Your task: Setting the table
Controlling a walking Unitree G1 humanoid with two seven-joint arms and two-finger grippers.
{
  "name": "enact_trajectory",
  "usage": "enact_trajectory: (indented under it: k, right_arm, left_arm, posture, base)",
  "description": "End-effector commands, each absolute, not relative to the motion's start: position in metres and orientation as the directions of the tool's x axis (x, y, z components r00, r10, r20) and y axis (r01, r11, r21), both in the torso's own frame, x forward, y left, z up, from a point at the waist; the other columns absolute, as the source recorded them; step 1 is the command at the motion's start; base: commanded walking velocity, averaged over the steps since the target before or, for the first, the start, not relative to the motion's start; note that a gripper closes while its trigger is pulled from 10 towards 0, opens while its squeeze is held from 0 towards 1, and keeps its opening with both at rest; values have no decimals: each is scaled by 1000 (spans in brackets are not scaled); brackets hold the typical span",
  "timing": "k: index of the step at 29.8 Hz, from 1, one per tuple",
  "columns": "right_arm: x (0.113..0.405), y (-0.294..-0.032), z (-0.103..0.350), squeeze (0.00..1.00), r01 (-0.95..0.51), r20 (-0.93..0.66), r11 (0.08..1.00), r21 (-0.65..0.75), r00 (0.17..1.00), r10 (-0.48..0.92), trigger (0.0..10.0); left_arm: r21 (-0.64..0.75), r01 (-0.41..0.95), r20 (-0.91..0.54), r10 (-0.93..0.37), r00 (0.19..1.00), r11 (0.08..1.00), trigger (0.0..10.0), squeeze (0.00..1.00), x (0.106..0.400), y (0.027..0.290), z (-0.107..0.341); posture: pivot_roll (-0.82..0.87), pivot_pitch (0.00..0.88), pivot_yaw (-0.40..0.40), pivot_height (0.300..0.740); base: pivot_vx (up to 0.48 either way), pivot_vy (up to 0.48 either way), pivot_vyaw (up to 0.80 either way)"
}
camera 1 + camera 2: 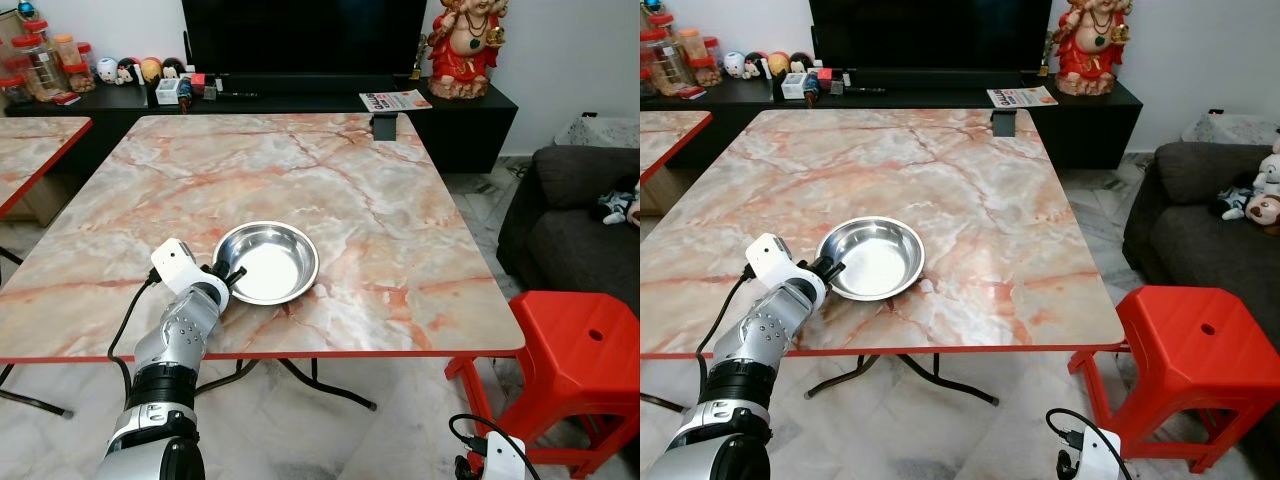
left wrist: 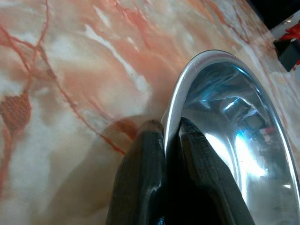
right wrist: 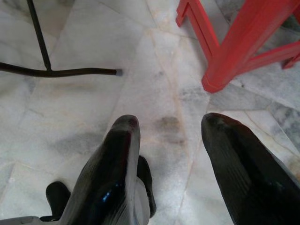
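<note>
Marble table (image 1: pixel 400 240) held shiny steel bowl (image 1: pixel 268 260); left gripper (image 2: pixel 165 136) pinched its rim, right gripper (image 3: pixel 171 136) hung fingers apart over floor.

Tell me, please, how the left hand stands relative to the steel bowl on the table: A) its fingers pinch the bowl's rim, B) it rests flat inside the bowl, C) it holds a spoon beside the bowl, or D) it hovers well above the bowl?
A: the left hand has one finger outside and one inside the rim of the steel bowl, which sits on the table.
</note>
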State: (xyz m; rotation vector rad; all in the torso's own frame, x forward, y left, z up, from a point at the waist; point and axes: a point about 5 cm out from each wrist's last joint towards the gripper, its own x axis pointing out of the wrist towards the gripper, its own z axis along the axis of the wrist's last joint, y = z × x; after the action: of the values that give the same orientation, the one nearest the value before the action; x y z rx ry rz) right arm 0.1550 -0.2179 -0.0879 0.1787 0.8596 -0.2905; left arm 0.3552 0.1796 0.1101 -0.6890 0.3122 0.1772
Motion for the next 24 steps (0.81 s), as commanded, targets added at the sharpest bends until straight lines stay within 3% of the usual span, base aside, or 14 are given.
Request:
enact_trajectory:
  k: [1,9,14,24]
  right_arm:
    - [157,-219,-87,0,318,-762,948,36,622,-180,10000]
    - [158,-220,-86,0,320,-759,947,36,624,-183,10000]
    - [158,-219,-86,0,321,-759,946,37,625,-182,10000]
    - [158,-220,-86,0,322,-761,946,36,623,-183,10000]
  left_arm:
    - [-594,-250,-319,62,946,765,10000,0,358,180,118]
    - [-588,-336,-342,150,928,736,10000,0,359,190,123]
    - [-578,-382,-429,130,894,721,10000,0,353,188,114]
    - [-602,-402,-460,112,881,690,10000,0,335,190,116]
  posture:
    - [-79,0,-14,728]
    - [-82,0,-9,728]
    - [-83,0,-6,728]
    - [-65,0,-11,728]
  base:
    - [0,0,0]
    - [0,0,0]
    - [0,0,0]
    - [0,0,0]
